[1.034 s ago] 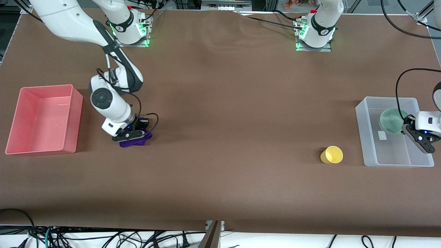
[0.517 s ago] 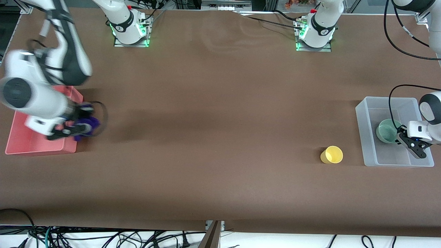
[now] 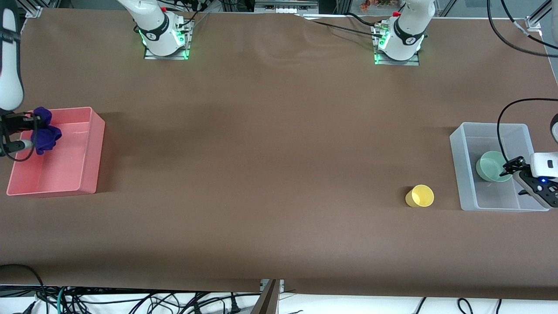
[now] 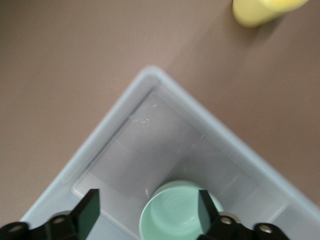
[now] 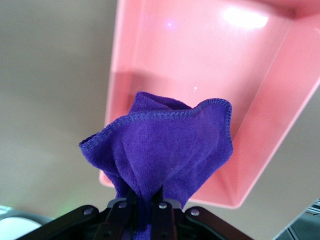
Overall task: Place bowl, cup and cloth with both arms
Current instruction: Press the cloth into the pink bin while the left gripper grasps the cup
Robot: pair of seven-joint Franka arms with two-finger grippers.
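The mint-green bowl (image 3: 492, 165) sits upright in the clear bin (image 3: 456, 171). My left gripper (image 3: 517, 175) hangs open just above it, at the side of the bowl nearest the left arm's end of the table. In the left wrist view the two fingers (image 4: 89, 210) stand wide apart with the bowl (image 4: 175, 215) below them, untouched. The yellow cup (image 3: 420, 196) is on the table beside the clear bin. My right gripper (image 3: 31, 133) is shut on the purple cloth (image 3: 46, 136) and holds it over the pink bin (image 3: 87, 174). The cloth (image 5: 165, 145) bunches out of the shut gripper (image 5: 147, 206).
The pink bin (image 5: 200, 55) at the right arm's end of the table has nothing lying in it. The clear bin (image 4: 150, 125) at the left arm's end holds only the bowl. The cup (image 4: 260, 7) shows in the left wrist view. Brown table cover between the bins.
My right arm lifted the cloth off the table and carried it over the pink bin. My left gripper set the bowl down in the clear bin and opened.
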